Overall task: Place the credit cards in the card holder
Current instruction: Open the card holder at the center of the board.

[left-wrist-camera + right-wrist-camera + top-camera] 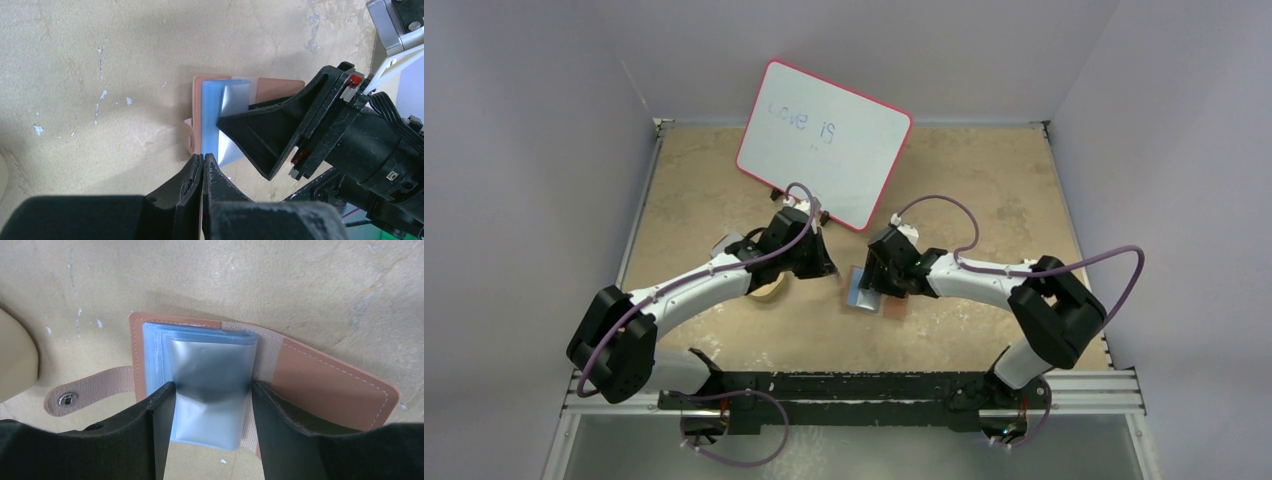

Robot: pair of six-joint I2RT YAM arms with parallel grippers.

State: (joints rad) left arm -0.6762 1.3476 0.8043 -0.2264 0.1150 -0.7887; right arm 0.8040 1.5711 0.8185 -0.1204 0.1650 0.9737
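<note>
Tan surface [300,280]: card holder [325,385] open, strap [90,390] at 9 o'clock. Your right claw [212,390] is closing on the holder's bowed plastic sleeve [210,360]; left claw [202,162] closed. Squeeze harder and it may buckle, missing the holder.

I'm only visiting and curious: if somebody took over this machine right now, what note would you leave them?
Left pincer: shut, tips in the air near the wallet's edge.
Right pincer: part open, closing on a shiny blue sleeve of the open wallet.
Done: the wallet lies open with its blue sleeves exposed.
Left: finish gripping the sleeve, then get the cards in. I cannot tell whether any card is in yet. No loose cards are in view.
</note>
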